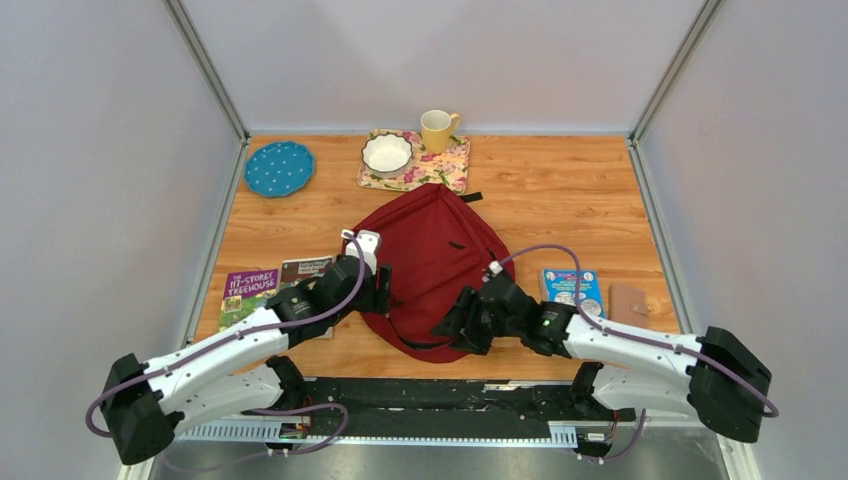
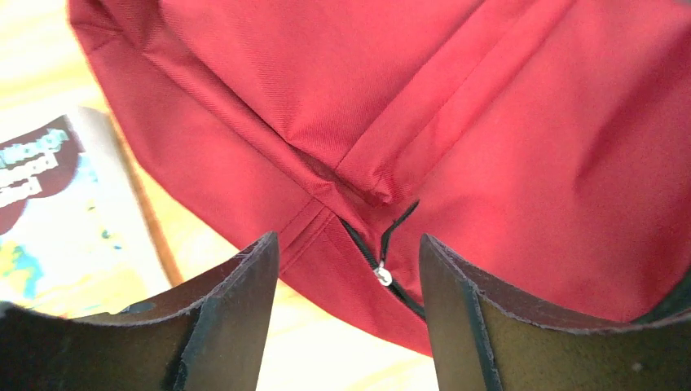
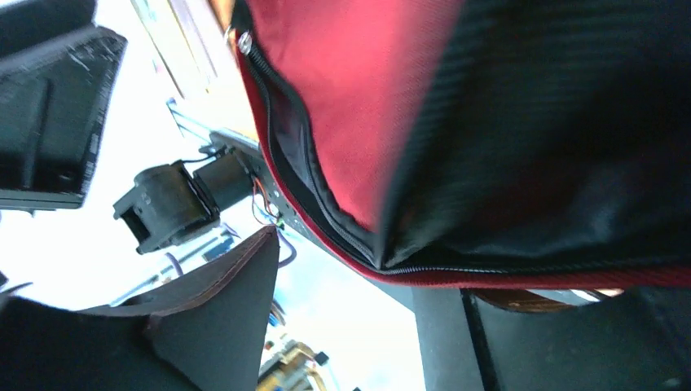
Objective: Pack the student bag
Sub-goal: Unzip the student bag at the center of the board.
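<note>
Currently lined up on student bag (image 1: 430,250) zipper pull (image 2: 382,275), dead ahead between spread left gripper (image 2: 349,240) jaws; right gripper (image 1: 458,325) spread too, at bag's lower-right rim.

Dark red student bag (image 1: 430,250), yellow mug (image 1: 436,130), teal dotted plate (image 1: 279,168)

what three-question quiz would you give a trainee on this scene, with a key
1. True or false: the white bowl sits on the floral mat.
2. In its wrist view, what shows between the open fingers of the left gripper? A) the zipper pull of the student bag B) a book C) a mug
3. Fill in: the blue plate lies at the far ____ corner of the table.
Key: 1 true; 2 A; 3 left.
</note>
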`<state>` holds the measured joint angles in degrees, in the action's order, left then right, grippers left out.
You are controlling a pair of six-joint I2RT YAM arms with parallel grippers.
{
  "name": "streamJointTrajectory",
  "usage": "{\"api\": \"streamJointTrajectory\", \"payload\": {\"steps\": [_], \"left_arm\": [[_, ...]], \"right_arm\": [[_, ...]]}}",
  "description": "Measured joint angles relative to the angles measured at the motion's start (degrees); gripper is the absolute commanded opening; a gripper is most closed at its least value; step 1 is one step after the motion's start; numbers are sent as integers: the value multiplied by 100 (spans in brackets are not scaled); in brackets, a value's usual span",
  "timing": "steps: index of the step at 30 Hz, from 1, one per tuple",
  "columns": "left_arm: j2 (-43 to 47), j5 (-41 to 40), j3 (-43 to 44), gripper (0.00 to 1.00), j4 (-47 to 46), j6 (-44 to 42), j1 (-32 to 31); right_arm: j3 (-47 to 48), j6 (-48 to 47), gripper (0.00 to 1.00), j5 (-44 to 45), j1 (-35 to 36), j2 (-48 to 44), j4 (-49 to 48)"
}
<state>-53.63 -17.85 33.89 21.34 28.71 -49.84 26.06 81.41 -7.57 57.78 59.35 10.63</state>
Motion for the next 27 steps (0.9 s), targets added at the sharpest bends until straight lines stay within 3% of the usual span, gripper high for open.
{"api": "streamJointTrajectory", "payload": {"steps": [6, 16, 21, 27], "left_arm": [[789, -667, 352, 73, 964, 122, 9], [1967, -1244, 356, 75, 2011, 638, 44], [1967, -890, 354, 76, 1794, 566, 48], [1106, -142, 485, 76, 1451, 223, 48]], "right_arm": [[1235, -1217, 74, -26, 407, 844, 586], [1226, -2741, 78, 46, 629, -730, 1294], [1272, -2796, 78, 1093, 619, -1593, 2166], [1263, -2326, 78, 2465, 553, -2542, 3012]]}}
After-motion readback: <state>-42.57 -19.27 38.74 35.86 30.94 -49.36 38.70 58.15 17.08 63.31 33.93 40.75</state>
